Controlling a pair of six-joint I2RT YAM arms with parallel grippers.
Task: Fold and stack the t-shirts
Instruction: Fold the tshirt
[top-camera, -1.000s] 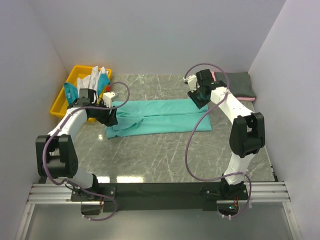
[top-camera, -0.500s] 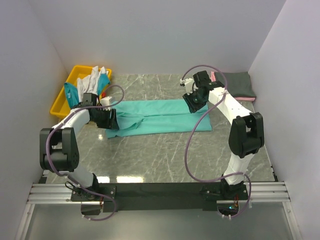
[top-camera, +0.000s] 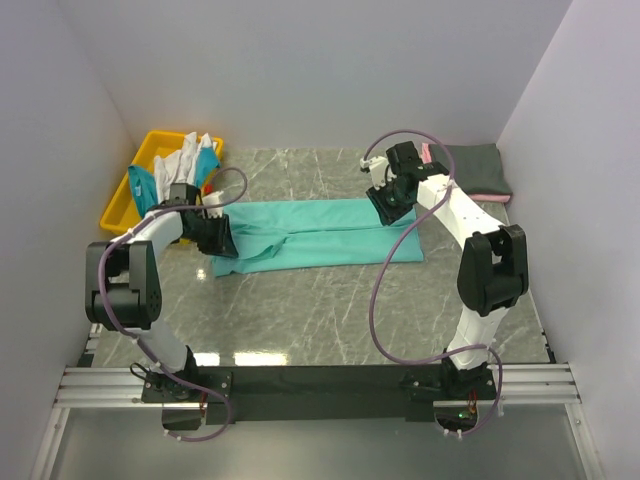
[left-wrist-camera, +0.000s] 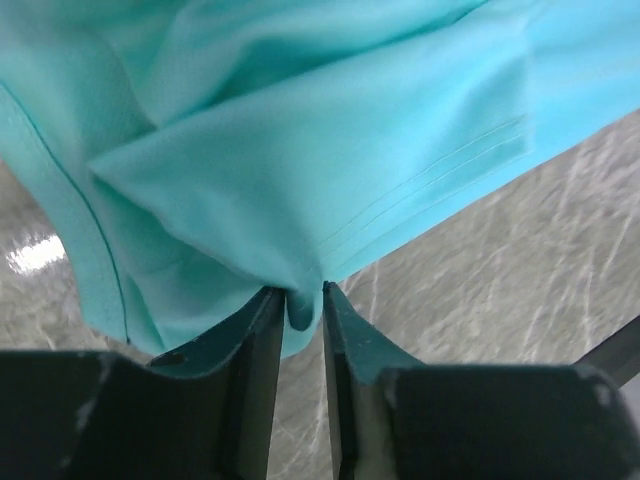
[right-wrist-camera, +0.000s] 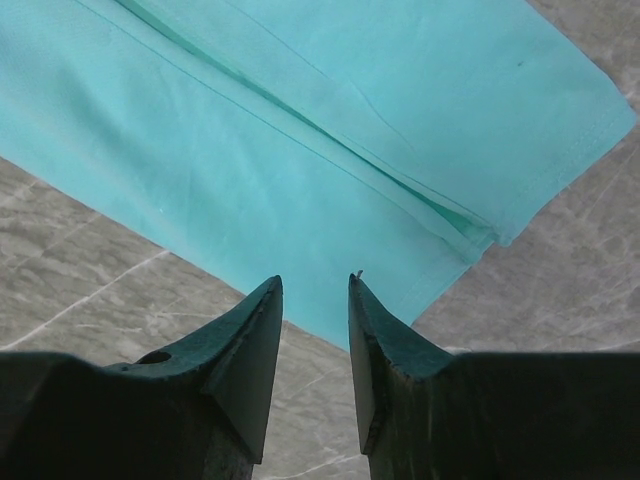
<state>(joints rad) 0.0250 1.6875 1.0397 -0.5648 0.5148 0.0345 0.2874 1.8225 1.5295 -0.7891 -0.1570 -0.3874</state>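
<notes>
The sea-green t-shirt (top-camera: 320, 232) lies in a long strip across the middle of the table. My left gripper (top-camera: 222, 240) is at its left end. In the left wrist view the gripper (left-wrist-camera: 298, 300) is shut on a pinched fold of the sea-green t-shirt (left-wrist-camera: 300, 180). My right gripper (top-camera: 387, 205) hovers over the shirt's far right edge. In the right wrist view the gripper (right-wrist-camera: 315, 288) is open and empty just above the sea-green t-shirt (right-wrist-camera: 300, 150). A dark grey t-shirt (top-camera: 475, 160) lies folded on a pink one (top-camera: 492, 196) at the back right.
A yellow plastic bin (top-camera: 118, 210) at the back left holds white (top-camera: 185, 158) and teal (top-camera: 142, 186) shirts. Walls close in the table on the left, back and right. Grey marble table (top-camera: 320, 310) shows in front of the shirt.
My left arm's elbow has swung slightly right and back while its gripper stays on the shirt's left end. My right gripper has shifted slightly left over the shirt's far edge.
</notes>
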